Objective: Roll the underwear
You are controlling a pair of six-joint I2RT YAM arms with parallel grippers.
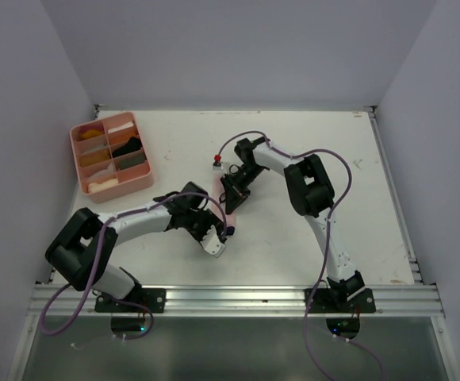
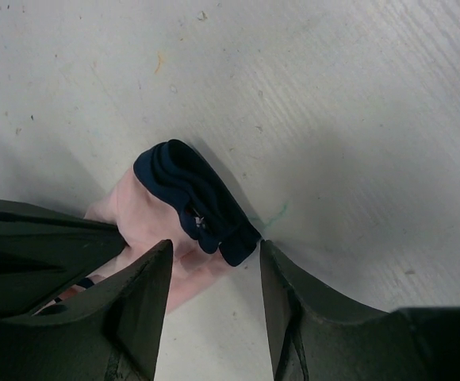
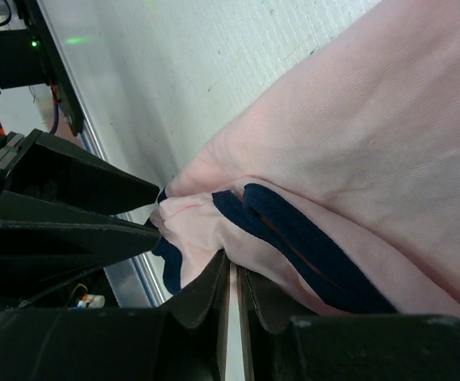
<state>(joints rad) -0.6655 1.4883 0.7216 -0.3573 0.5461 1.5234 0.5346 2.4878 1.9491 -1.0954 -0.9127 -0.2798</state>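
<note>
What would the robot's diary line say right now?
pink underwear: partly rolled | left fingers: open around rolled end | right fingers: shut on its cloth

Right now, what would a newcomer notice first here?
Centre of the top view: pale pink underwear with navy edging, bunched. The right gripper pinches it; the left gripper holds its fingers open at the navy band. A pink compartment tray sits far left.
</note>
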